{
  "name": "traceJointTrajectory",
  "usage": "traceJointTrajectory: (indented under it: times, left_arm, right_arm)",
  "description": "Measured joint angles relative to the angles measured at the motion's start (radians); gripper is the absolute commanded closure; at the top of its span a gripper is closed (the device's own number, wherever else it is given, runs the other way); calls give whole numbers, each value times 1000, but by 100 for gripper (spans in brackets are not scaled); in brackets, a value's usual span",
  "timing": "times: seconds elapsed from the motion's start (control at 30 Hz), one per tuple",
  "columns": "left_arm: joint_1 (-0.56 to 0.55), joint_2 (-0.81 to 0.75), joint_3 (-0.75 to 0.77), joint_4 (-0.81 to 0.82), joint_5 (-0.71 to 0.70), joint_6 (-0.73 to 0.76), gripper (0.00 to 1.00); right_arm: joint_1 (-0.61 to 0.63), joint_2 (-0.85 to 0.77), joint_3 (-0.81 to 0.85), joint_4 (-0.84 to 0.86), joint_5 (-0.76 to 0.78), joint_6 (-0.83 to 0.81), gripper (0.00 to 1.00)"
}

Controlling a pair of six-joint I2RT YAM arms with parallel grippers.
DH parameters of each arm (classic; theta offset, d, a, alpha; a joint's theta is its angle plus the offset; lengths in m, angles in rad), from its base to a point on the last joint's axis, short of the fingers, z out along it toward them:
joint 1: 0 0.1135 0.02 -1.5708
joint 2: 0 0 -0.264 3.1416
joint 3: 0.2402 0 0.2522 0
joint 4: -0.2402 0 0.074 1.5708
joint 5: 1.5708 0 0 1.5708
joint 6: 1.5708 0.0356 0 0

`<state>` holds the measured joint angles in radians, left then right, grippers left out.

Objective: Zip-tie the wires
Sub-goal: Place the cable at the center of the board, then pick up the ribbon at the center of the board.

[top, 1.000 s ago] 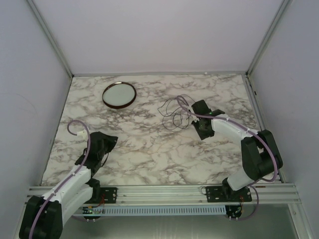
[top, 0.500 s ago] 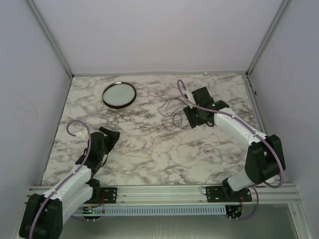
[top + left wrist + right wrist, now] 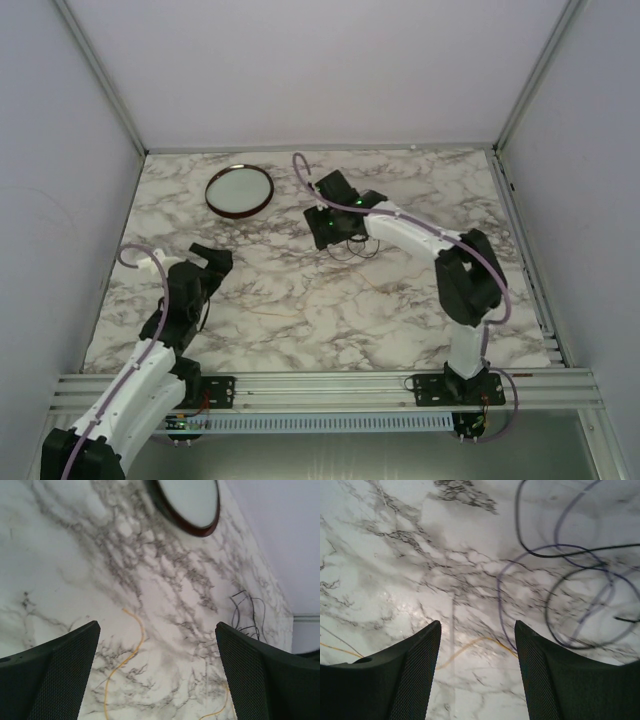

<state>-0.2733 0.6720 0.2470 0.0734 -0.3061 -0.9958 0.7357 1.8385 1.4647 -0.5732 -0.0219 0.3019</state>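
Right arm (image 3: 400, 225): swung leftward across the counter (image 3: 400, 310) since the earlier frame, now above the wires (image 3: 570, 580). The left arm (image 3: 150, 340) has shifted slightly outward. Both pairs of jaws have parted meanwhile.
Right gripper (image 3: 477, 625): jaws released, partly spread, nothing between them.
Left gripper (image 3: 156, 627): jaws released, spread wide, empty, well apart from the wires.
Wires: dark and purplish loops, loose on the counter, just beside the right gripper. Thin yellow strands (image 3: 131, 640) trail nearer the arms, apart from the loops.
Zip tie (image 3: 452, 625): probably the faint pale straight strip on the counter below the right jaws; identification uncertain.
Dish (image 3: 240, 190): far left, not involved.
Hazards: the pale tie on pale marble may be missed or pinned flat. Closing jaws may snag a single loop and drag the tangle. Stray yellow strands may escape the bundle.
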Motion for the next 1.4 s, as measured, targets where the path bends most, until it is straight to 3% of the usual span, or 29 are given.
traceJointTrajectory:
  times: [0.27,0.73,1.4]
  left_arm:
    - [0,-34,129,-52,-1,80,0]
    - [0,-55,130,-79,10,84,0]
    - [0,-56,130,-80,10,87,0]
  right_arm:
    - [92,179,83,-25,3,51,41]
    - [108,260,111,-52,27,50,56]
    - [120,323,192,-81,43,39,88]
